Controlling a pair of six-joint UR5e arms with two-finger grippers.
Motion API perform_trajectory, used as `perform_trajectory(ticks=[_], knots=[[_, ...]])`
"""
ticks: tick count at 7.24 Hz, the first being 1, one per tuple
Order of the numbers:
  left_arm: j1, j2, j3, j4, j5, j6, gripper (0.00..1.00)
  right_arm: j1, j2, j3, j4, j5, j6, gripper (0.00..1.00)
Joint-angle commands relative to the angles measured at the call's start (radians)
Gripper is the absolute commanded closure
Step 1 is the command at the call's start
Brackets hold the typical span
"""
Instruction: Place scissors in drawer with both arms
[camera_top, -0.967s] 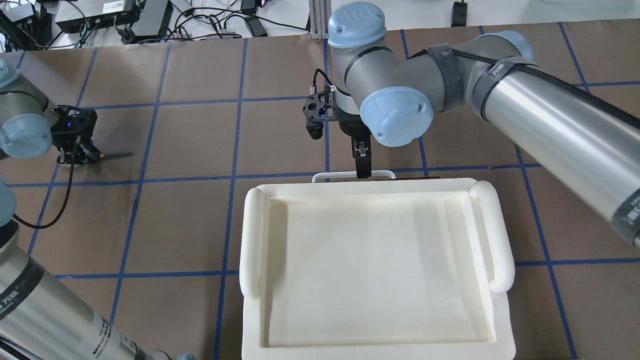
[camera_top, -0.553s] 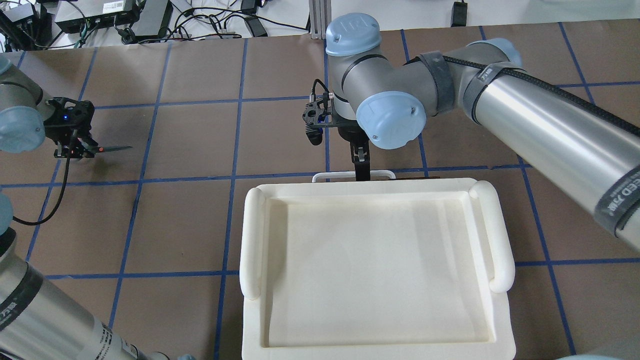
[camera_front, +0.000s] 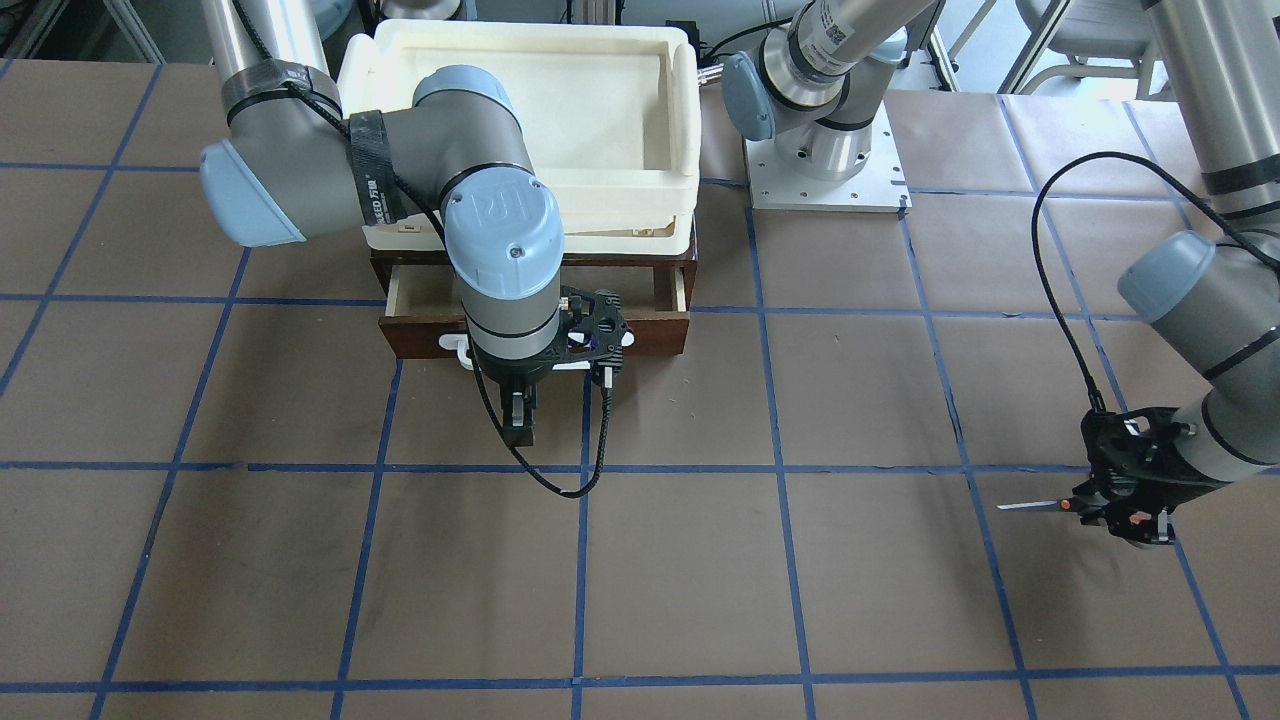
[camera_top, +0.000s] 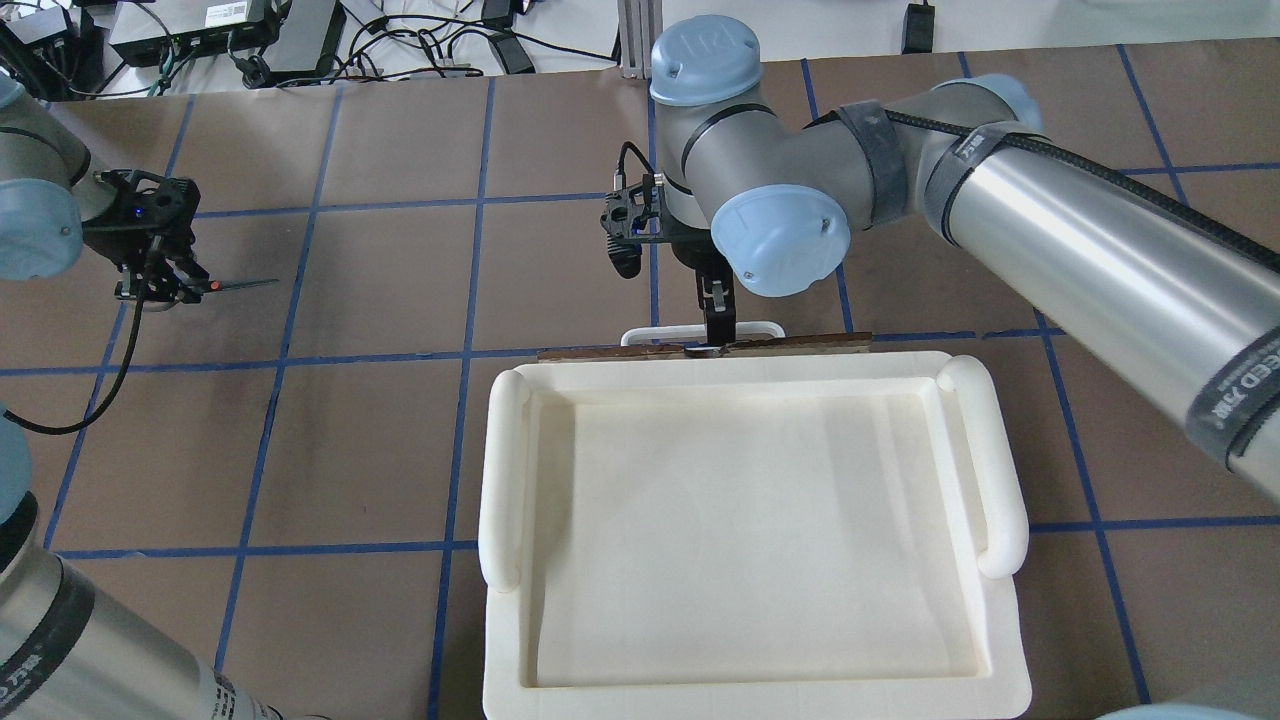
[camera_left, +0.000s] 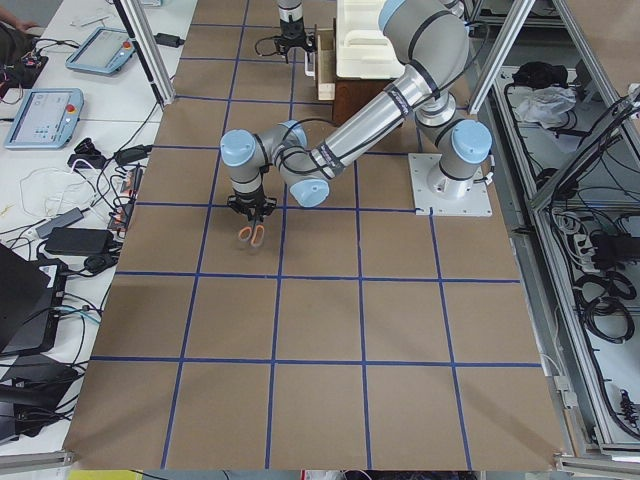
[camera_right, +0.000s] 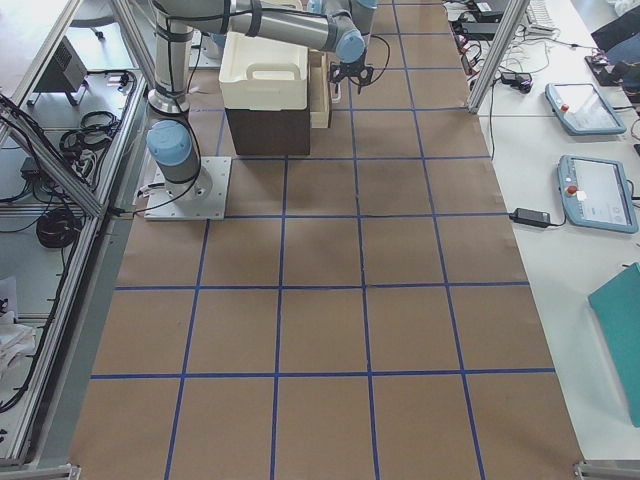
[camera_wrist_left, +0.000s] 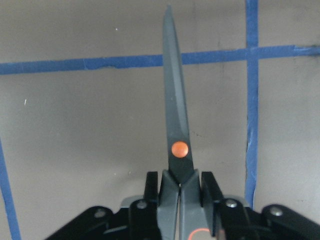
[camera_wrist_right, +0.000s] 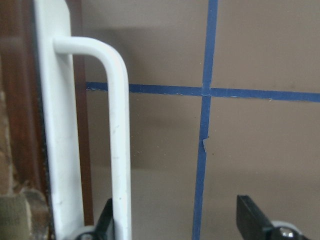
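The scissors (camera_top: 228, 286) are held by their handles in my left gripper (camera_top: 160, 282), blades level and pointing toward the table's middle. They also show in the left wrist view (camera_wrist_left: 176, 125) and the front view (camera_front: 1040, 505), a little above the table. The drawer (camera_front: 640, 335) stands slightly out, a strip of pale plywood showing behind its brown front. My right gripper (camera_top: 718, 338) is at the white handle (camera_top: 700, 330). In the right wrist view the handle bar (camera_wrist_right: 119, 140) lies against one finger (camera_wrist_right: 106, 222), and the jaws stand wide apart.
A cream-white tray (camera_top: 510, 480) sits on top of the brown cabinet, above the drawer. The right arm's wrist (camera_top: 780, 230) hangs over the drawer front. Brown paper with blue tape lines covers the table (camera_top: 380, 450). Cables and electronics (camera_top: 200, 35) lie beyond the far edge.
The right gripper has pulled the handle away from the tray, and the drawer's brown front now shows. The left gripper has moved farther from the robot with the scissors.
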Motion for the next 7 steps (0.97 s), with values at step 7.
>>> perform_trajectory(ticks=[7], knots=[[-0.079, 0.074, 0.0, -0.098, -0.002, -0.062, 1.0, -0.009, 0.053, -0.077, -0.051, -0.002, -0.013, 0.46]])
